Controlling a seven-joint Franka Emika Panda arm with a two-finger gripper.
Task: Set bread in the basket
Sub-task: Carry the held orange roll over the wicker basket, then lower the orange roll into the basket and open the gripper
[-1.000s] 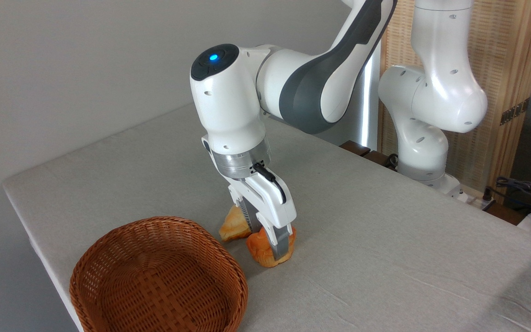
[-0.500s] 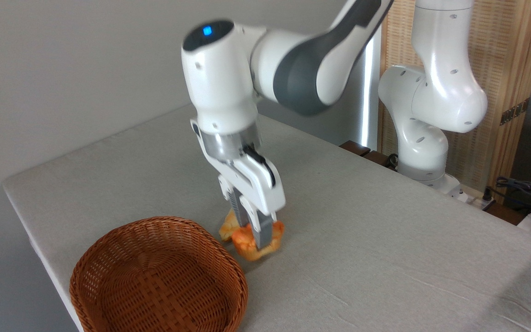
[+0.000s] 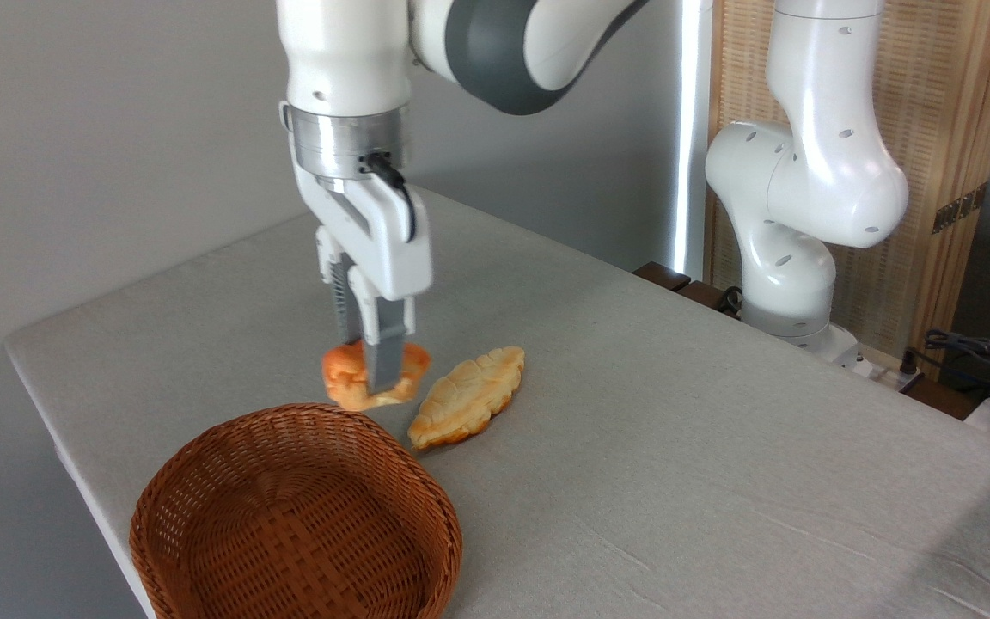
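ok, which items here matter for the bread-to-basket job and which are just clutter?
In the job:
- orange bun, held off the table
- gripper, shut on the bun
- wicker basket, nothing in it

Lying about:
- leaf-shaped pastry, flat on the table beside the basket

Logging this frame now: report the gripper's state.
Gripper: shut on the bread, held clear of the table, beyond the basket.

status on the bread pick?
Gripper shut on bread, bread airborne. Basket empty, below and nearer the camera. Flat pastry on table beside, not in the way.
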